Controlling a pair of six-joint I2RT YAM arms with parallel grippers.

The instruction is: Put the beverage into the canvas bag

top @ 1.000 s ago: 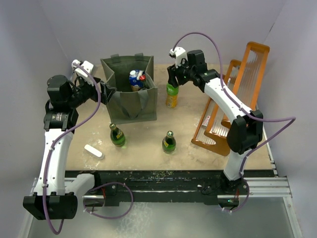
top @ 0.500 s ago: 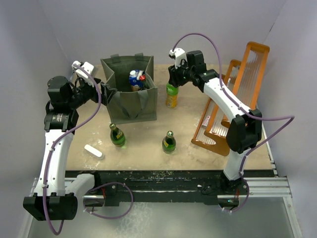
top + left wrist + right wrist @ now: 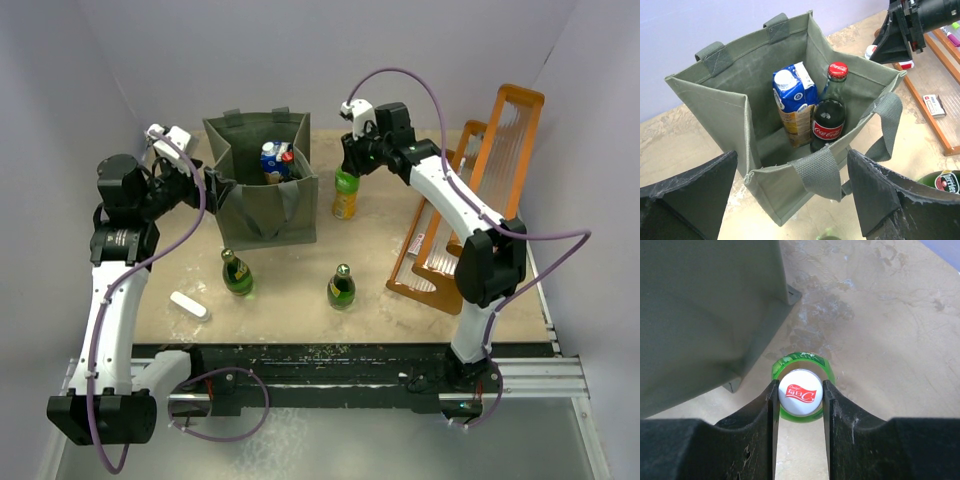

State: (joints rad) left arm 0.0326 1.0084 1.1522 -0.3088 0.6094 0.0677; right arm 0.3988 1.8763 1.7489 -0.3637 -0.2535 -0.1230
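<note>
The olive-green canvas bag (image 3: 262, 205) stands open at the back middle of the table. It holds a blue carton (image 3: 794, 97) and a cola bottle (image 3: 829, 117). A green bottle with an orange label (image 3: 346, 196) stands just right of the bag. My right gripper (image 3: 350, 170) is above it, shut on its white cap (image 3: 797, 393); the bag's wall (image 3: 700, 305) is close on the left. My left gripper (image 3: 212, 182) is open at the bag's left side, with the near rim and a handle (image 3: 821, 170) between its jaws without touching them.
Two green glass bottles (image 3: 237, 273) (image 3: 341, 288) stand in front of the bag. A small white object (image 3: 188, 305) lies at the front left. An orange wooden rack (image 3: 470, 200) leans at the right, under my right arm.
My right gripper has shifted very slightly at the bottle's cap. The bottle, the bag and my left arm have not visibly moved.
</note>
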